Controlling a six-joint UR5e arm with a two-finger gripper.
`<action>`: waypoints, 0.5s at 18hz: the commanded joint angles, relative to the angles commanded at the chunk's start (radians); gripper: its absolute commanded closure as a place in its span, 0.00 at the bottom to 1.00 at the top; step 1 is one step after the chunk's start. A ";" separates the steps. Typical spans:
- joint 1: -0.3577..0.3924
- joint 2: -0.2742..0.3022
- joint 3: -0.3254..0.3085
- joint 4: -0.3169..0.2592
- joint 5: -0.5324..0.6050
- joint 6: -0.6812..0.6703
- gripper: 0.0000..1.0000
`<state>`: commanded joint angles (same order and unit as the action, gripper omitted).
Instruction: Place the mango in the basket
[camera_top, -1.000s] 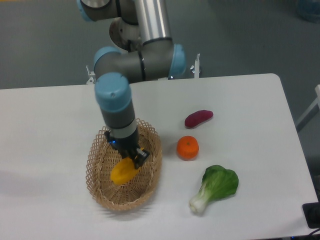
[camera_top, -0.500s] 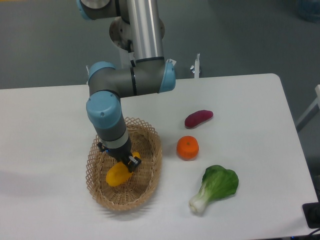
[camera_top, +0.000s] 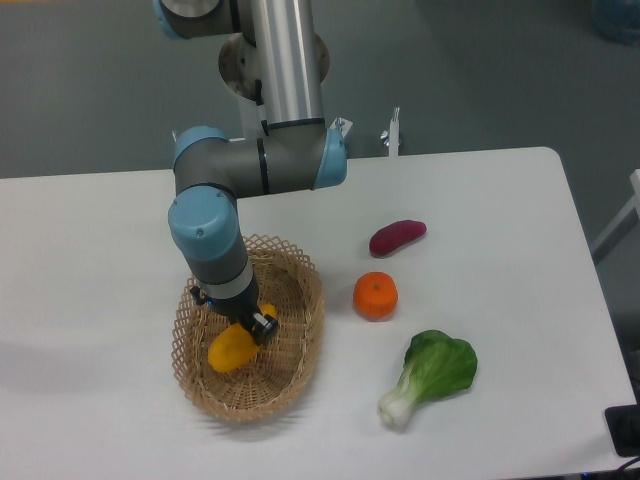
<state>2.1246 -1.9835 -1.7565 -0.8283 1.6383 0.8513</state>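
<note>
The mango (camera_top: 230, 348), yellow-orange and elongated, lies low inside the oval tan wicker basket (camera_top: 300, 345) on the left part of the table. My gripper (camera_top: 245, 322) points down into the basket and is shut on the mango's upper end. The arm's wrist hides the back of the basket and part of the fruit.
A round orange (camera_top: 375, 295) sits right of the basket. A purple-red sweet potato (camera_top: 397, 237) lies behind it. A green bok choy (camera_top: 430, 372) lies at the front right. The white table (camera_top: 90, 260) ends near the right edge.
The gripper has moved left and down into the basket with the mango, which now sits lower, close to the basket's floor.
</note>
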 joint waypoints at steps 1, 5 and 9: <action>0.002 0.014 0.009 -0.003 -0.006 0.006 0.00; 0.052 0.048 0.067 -0.018 -0.012 0.008 0.00; 0.139 0.051 0.217 -0.165 -0.063 0.066 0.00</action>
<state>2.2639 -1.9328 -1.5390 -0.9934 1.5756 0.9170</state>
